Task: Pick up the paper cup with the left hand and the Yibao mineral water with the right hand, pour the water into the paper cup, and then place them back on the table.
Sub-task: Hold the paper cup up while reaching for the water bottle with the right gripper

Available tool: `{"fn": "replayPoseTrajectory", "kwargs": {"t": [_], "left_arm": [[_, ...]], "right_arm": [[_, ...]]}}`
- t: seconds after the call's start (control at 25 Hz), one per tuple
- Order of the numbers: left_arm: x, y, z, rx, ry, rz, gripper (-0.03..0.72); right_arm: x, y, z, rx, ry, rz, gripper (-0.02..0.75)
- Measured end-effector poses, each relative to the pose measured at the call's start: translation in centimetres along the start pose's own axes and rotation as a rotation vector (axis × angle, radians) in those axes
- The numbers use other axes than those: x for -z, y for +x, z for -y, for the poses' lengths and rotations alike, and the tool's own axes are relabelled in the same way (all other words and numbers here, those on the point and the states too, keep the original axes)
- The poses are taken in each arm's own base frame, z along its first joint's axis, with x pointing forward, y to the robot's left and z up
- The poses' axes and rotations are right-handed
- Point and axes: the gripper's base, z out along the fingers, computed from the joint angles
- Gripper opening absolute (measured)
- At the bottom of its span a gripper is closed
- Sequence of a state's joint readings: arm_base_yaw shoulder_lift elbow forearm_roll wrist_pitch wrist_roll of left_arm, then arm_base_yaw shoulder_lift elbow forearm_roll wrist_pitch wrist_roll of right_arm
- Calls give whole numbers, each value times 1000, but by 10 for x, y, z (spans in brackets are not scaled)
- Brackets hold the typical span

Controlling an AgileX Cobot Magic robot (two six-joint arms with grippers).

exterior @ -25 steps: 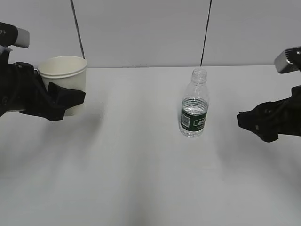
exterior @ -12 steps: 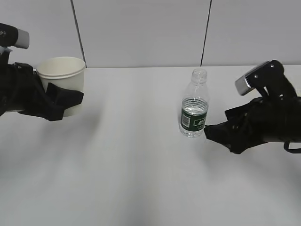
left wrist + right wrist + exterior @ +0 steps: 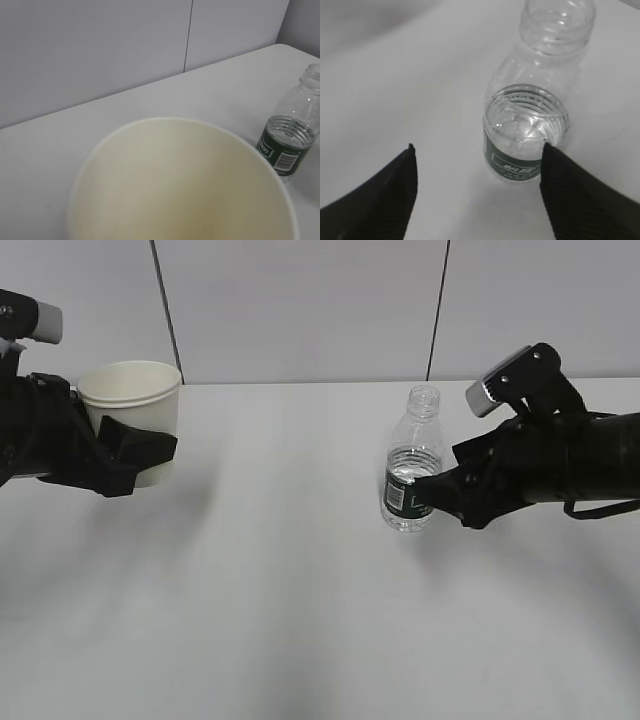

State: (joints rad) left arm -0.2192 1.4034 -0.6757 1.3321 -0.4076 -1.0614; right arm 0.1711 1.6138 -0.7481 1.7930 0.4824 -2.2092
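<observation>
Right wrist view is showing the right hand (image 3: 477, 172) gaping wide, the upright Yibao mineral water (image 3: 530, 120) standing on the table (image 3: 395, 75) just ahead, off-centre toward one finger. Far left, the left hand (image 3: 120, 455) is gripping the paper cup (image 3: 132, 405).

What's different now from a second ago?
The right gripper swept in from the right edge to the bottle, jaws open beside it, not yet gripping. The left gripper holds the cup as before; the bottle hasn't moved.
</observation>
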Motion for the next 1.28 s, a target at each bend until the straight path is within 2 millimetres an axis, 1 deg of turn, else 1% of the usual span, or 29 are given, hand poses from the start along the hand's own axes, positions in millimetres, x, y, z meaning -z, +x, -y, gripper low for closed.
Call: {"fn": "replayPoseTrajectory", "kwargs": {"t": [0.12, 0.2, 0.56, 0.68, 0.8, 0.96, 1.16, 1.28], "left_arm": [[0, 0, 0, 0, 0, 0, 397], [0, 0, 0, 0, -1, 0, 396], [0, 0, 0, 0, -1, -1, 388], [0, 0, 0, 0, -2, -1, 388], [0, 0, 0, 0, -3, -1, 388], [0, 0, 0, 0, -3, -1, 387], [0, 0, 0, 0, -3, -1, 387], [0, 0, 0, 0, -3, -2, 386]], "right_arm": [[-9, 0, 6, -22, 4, -13, 594], [-12, 1, 9, -34, 15, -23, 594], [-12, 1, 9, -84, 23, -25, 593], [-5, -6, 9, -71, 44, -5, 593], [9, -19, 8, -48, 73, 36, 593], [22, -31, 6, -27, 91, 83, 594], [33, -37, 2, -29, 87, 92, 593], [42, -38, -3, 64, 67, 43, 593]]}}
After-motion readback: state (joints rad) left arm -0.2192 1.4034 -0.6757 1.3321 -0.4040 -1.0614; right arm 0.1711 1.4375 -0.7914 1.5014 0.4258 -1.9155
